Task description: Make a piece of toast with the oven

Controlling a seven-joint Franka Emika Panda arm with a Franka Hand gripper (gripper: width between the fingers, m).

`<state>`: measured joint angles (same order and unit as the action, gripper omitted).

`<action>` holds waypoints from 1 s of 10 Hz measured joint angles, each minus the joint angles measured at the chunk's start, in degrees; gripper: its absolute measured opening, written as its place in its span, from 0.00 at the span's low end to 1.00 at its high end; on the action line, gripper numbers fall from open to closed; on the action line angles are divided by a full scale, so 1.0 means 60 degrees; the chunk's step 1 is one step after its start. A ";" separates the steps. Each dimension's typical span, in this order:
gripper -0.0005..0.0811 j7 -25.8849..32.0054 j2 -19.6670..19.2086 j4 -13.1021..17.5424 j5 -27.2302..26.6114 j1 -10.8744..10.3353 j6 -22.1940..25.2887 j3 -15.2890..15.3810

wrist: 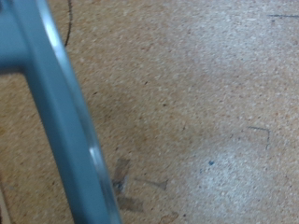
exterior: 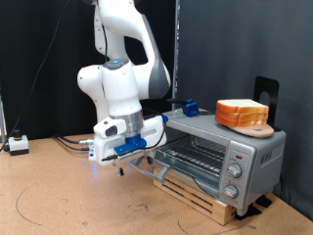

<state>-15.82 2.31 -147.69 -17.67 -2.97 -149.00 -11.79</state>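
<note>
Opening the oven (exterior: 220,157) door is the step in hand, judged from the layout. In the exterior view the claw (exterior: 119,163) sits low at the outer edge of the partly open door (exterior: 164,172), by its grey bar handle (exterior: 147,169). The fingers are wide open, not closed on the bar. The wrist view shows only a slanted grey-blue bar (wrist: 56,112), probably that handle, blurred, over the speckled desk (wrist: 206,103); no fingertips show.

The door is only partly open, still slanting upward, exposing the wire rack (exterior: 196,152), which appears bare. The oven rests on a wooden pallet (exterior: 210,201) towards the desk's right edge in the exterior view. The bread (exterior: 242,114) rests on a round board on the oven's roof, well apart from the claw; it is a stack of slices, not a single piece of toast.

Judgement: the task is at an early stage, with the bread outside the oven. The next move is to bring the door further down by its handle, ahead of a level approach over the open door.
</note>
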 joint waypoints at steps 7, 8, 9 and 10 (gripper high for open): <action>1.00 -0.0053 -0.1998 0.0955 -0.0164 0.0136 -0.0507 -0.0051; 1.00 -0.0054 -0.2260 0.1057 -0.0170 0.0141 -0.0596 -0.0051; 1.00 -0.0052 -0.2521 0.1142 -0.0210 0.0141 -0.0718 -0.0044; 1.00 -0.0051 -0.2789 0.1207 -0.0261 0.0141 -0.0894 -0.0022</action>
<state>-16.13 -14.42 -140.45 -19.24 -2.13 -154.36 -11.93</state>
